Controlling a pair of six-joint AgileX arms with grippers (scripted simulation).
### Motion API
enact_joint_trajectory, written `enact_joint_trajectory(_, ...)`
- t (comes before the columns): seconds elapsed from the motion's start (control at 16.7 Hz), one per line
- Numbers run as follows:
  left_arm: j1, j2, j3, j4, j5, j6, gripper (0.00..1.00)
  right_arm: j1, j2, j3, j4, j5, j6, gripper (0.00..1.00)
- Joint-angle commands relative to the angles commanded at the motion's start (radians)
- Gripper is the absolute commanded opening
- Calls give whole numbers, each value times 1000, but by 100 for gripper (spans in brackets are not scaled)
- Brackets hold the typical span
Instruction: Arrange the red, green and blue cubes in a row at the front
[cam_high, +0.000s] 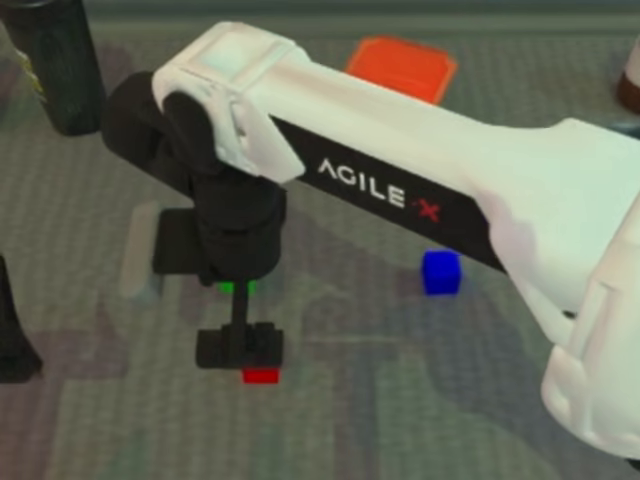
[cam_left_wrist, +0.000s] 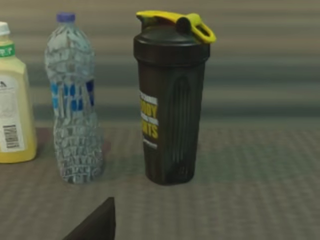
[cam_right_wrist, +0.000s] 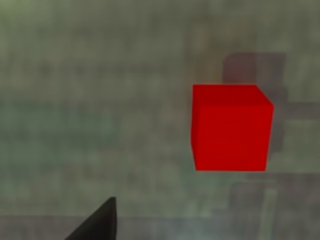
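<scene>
My right arm reaches across the table from the right, and its gripper (cam_high: 240, 348) hangs open just behind the red cube (cam_high: 261, 376). The right wrist view shows that red cube (cam_right_wrist: 231, 127) resting on the mat, clear of the one dark fingertip (cam_right_wrist: 102, 220) in view, with nothing held. Only a sliver of the green cube (cam_high: 231, 288) peeks out from under the right wrist. The blue cube (cam_high: 441, 272) sits alone right of centre. My left arm (cam_high: 10, 345) is parked at the left edge, with one fingertip (cam_left_wrist: 100, 222) in sight and nothing between the fingers.
An orange tub (cam_high: 402, 68) lies at the back behind the right arm. A black shaker with a yellow lid (cam_high: 55, 60) (cam_left_wrist: 170, 100) stands at the back left, with a water bottle (cam_left_wrist: 75, 100) and a yellow juice bottle (cam_left_wrist: 12, 95) beside it. A brown object (cam_high: 630, 85) shows at the right edge.
</scene>
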Motion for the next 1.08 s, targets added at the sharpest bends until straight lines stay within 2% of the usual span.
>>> enact_joint_trajectory(0.24, -36, 122, 121, -79, 3, -25, 100, -60, -141, -122, 100, -11, 32, 100)
enact_joint_trajectory(0.48, -98, 394, 366, -237, 3, -72, 100, -188, -447, -387, 292, -30, 108, 100)
enact_joint_trajectory(0.84, -215, 1004, 819, -549, 2, -159, 100, -449, -1129, -982, 669, -54, 285, 100)
enact_joint_trajectory(1.08, -297, 1416, 1121, -765, 4, -218, 100, -618, -1583, -1441, 918, -54, 407, 100)
